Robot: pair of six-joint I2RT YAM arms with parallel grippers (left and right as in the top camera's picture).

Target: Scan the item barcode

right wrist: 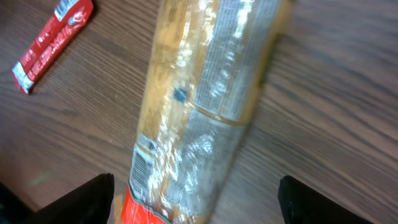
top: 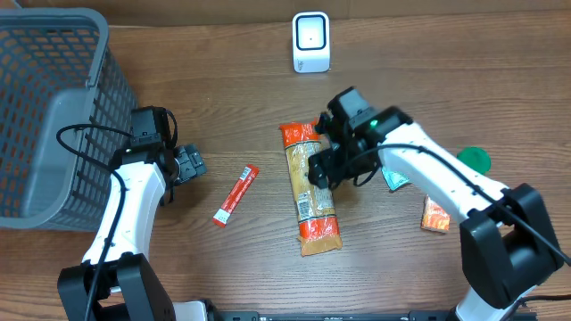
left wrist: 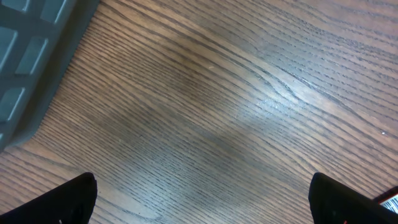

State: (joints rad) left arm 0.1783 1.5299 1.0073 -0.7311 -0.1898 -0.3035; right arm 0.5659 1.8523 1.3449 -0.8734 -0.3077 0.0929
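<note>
Noodle packet (right wrist: 205, 106) beneath right pincer (right wrist: 194, 198) (jaws wide)

Matt grained wood for the bench (top: 223, 80), glossy crinkled plastic film on the long packet (top: 317, 214) (see-through mid-length), dull grey plastic mesh for the basket (top: 53, 107).

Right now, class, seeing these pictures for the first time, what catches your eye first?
A long clear packet with orange ends lies mid-table, and the right tool is poised open just above it. A big grey basket fills the left side, and a small white scanner stands near the far edge.
</note>
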